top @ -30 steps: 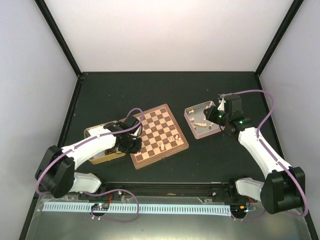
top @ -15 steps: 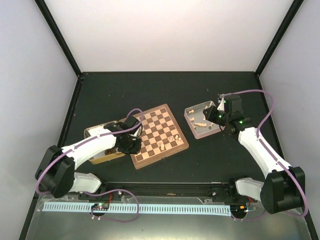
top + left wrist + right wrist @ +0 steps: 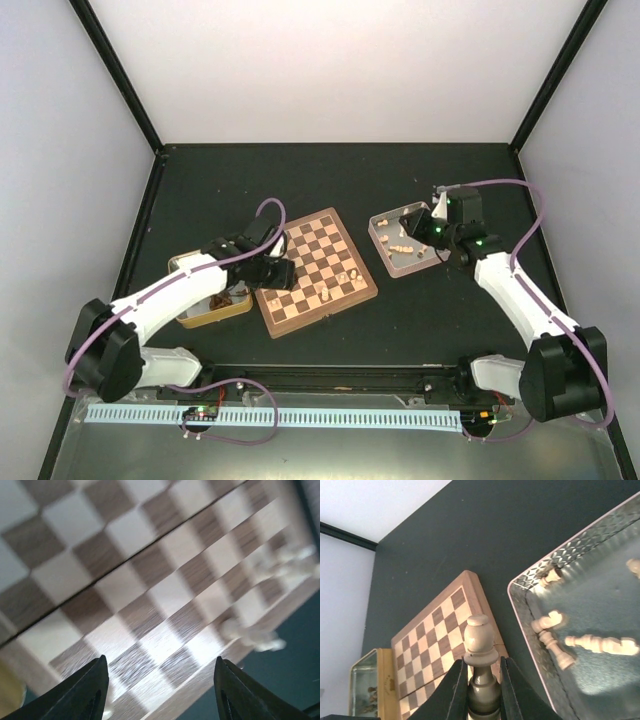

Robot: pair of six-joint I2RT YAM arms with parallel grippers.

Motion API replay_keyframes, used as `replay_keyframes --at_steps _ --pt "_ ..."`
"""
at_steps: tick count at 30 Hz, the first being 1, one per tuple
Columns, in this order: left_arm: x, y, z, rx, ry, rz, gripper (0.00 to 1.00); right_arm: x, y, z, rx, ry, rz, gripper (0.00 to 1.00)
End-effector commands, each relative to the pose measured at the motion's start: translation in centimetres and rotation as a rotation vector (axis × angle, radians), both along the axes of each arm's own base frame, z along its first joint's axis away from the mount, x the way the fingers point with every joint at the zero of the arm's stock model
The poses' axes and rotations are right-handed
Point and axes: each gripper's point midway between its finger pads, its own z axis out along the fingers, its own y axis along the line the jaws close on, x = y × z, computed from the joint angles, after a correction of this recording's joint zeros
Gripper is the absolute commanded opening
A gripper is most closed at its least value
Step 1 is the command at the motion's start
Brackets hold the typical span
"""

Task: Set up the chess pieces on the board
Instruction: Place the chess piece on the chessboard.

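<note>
Surface: dark matte table [image 3: 200, 180] boxed in by pale walls; the board [image 3: 318, 270] lies mid-table, between the two arms.
Right gripper [image 3: 482, 680]: jaws closed on one pale chess piece [image 3: 479, 640], pinching its narrow stem just under the collar. The rounded head stands upright, clear above the fingertips.
Below the right jaws: the rim of a metal tray [image 3: 530, 577], with loose pieces [image 3: 602, 644] lying on their sides inside it. The board is ahead of these jaws and apart from the tray.
Left gripper [image 3: 160, 659]: jaws parted, nothing between them. They hang close over the near-left squares of the board, touching nothing that I can make out.
Beyond the left jaws: a few standing pieces [image 3: 352, 275] near the board's right edge, blurred in the wrist view.
Behind the left jaws: a second tray [image 3: 190, 318], mostly hidden by the arm.
Handling, as a judgement: turned wood, so light, stiff and smooth. The round stem could twist or slip in a loose pinch, and the small base makes a piece easy to topple.
Where to hold: across the stem or waist, axis vertical, base left free so it can land flat on a square.
Task state: most squares are bare, so most of the set is not yet placed.
</note>
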Motion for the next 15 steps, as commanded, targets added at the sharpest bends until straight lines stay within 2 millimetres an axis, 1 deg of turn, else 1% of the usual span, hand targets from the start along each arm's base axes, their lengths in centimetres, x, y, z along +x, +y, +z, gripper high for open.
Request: replay_keyframes --at_steps 1,4,6,7,8,11,15 --pt "3.9 -4.5 7.8 -0.218 -0.279 -0.072 0.60 0.5 1.9 0.3 0.159 0.025 0.002 0.11" --pt "4.9 -6.4 10.3 -0.316 -0.393 -0.102 0.63 0.6 2.9 0.3 0.247 0.058 -0.025 0.11" --pt "5.3 -7.2 11.6 -0.384 -0.460 -0.104 0.66 0.5 4.1 0.4 0.311 0.082 -0.031 0.11" --pt "5.6 -7.7 12.6 -0.432 -0.506 -0.108 0.67 0.5 4.6 0.3 0.335 0.097 -0.037 0.11" --pt "5.6 -8.0 13.1 -0.465 -0.533 -0.111 0.68 0.4 5.2 0.2 0.363 0.114 -0.045 0.11" --pt "5.2 -8.9 13.7 -0.555 -0.593 -0.138 0.71 -0.1 7.0 -0.2 0.470 0.199 -0.085 0.11" --pt "4.5 -9.5 13.5 -0.609 -0.623 -0.189 0.72 -1.0 9.4 -0.1 0.540 0.260 -0.123 0.11"
